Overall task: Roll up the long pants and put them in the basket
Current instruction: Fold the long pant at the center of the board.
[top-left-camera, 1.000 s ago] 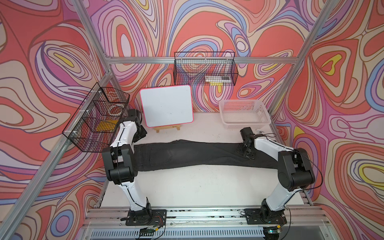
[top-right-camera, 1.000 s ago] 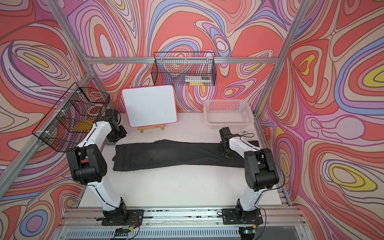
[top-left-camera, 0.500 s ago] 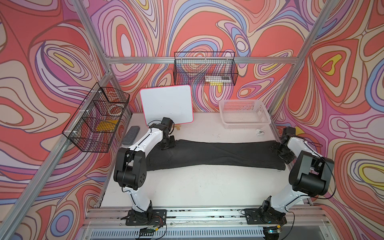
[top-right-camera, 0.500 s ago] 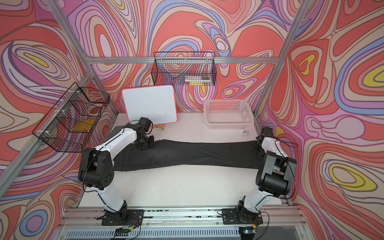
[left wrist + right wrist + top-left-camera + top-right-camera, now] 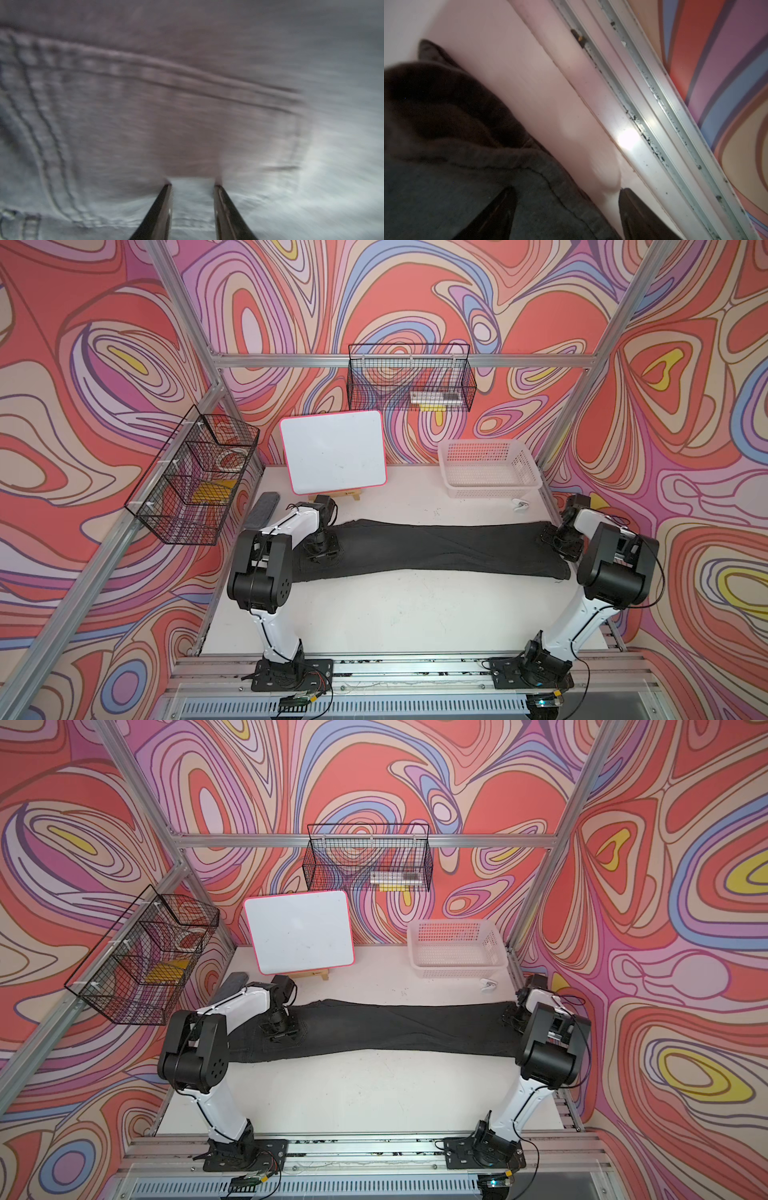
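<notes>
Long pants point(image 5: 436, 547): lying flat, unrolled, across the table point(image 5: 395, 614). Left gripper point(image 5: 193, 187): part-open, touching waist cloth, gripping nothing. Right gripper point(image 5: 566, 195): gaping, straddling the hem, empty. You are facing the entire roll.

Setting: a robot lab test cell. Evidence follows.

- An aluminium profile frame point(image 5: 374, 360) boxes in the cell, with swirl-printed wall panels point(image 5: 415, 290) to the left, back and right.
- My arms are bolted by black base plates point(image 5: 291, 674) to a slotted metal rail point(image 5: 415, 662) along the near edge of the white tabletop point(image 5: 395, 605).
- Beyond my left pincer point(image 5: 322, 549) a whiteboard point(image 5: 334, 452) stands on a small wooden easel, and a wire basket point(image 5: 409, 377) hangs on the frame above it.
- Beyond my right pincer point(image 5: 563, 541) sits a white plastic basket point(image 5: 494, 491).
- A second wire basket point(image 5: 191, 477) hangs outboard of my left pincer.
</notes>
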You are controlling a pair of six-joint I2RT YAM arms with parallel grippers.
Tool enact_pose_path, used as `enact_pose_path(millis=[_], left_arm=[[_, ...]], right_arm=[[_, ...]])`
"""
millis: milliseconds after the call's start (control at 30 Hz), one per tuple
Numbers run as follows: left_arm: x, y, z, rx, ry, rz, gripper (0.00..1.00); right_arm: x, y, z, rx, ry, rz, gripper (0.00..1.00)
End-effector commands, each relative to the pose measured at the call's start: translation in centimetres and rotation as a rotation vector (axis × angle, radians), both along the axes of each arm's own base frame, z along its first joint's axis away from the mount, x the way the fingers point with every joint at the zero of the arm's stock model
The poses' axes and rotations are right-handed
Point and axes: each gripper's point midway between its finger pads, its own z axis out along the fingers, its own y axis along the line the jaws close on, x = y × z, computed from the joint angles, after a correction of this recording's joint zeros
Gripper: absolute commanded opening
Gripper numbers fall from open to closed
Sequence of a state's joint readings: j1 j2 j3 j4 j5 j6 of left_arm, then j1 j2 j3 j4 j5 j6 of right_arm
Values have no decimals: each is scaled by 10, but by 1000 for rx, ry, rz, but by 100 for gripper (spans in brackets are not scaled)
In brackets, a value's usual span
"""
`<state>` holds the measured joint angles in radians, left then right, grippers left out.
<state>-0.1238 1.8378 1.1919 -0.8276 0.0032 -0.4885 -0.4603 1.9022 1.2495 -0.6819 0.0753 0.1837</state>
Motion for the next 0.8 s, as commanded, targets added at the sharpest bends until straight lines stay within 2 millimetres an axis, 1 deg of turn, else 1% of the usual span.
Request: enact_pose_path(millis=[0,133,233,300,333,367,400,467,533,567,633,667,700,733,767], left_arm=[[0,12,-8,31,12,2,38],[5,15,-9,37,8,4,38],[8,17,-11,37,11,5,37],[10,16,-11,33,6,1,37],[11,15,-11,26,6,-3,37],[12,14,-12,20,9,-8,37],[13,12,-12,14,11,-17,36],[14,7,-10,18,12,-52,36],[14,1,-7,55,19,-121,36],[13,-2,-7,68,25,-144,36],[9,-12,-11,58,33,-164,36],[8,-16,-14,44,34,-165,36],[6,-20,-18,38,41,-166,36],[4,-23,-22,36,47,-168,36],[3,-25,-24,36,51,-171,36]], right_arm=[[2,21,-12,31,8,65,69],[-3,39,-25,48,36,89,55],[-8,45,-34,41,73,85,34],[-8,47,-33,49,62,74,13],[-5,49,-31,59,45,72,0],[-3,50,-27,67,30,65,0],[1,53,-17,78,-1,63,0],[10,57,14,73,-72,48,0],[20,65,64,55,-174,47,0],[22,73,86,54,-216,55,0],[26,94,137,45,-324,86,0],[27,105,156,47,-363,104,0],[26,120,172,51,-397,126,0],[25,134,185,53,-417,154,0],[24,148,192,59,-428,183,0]])
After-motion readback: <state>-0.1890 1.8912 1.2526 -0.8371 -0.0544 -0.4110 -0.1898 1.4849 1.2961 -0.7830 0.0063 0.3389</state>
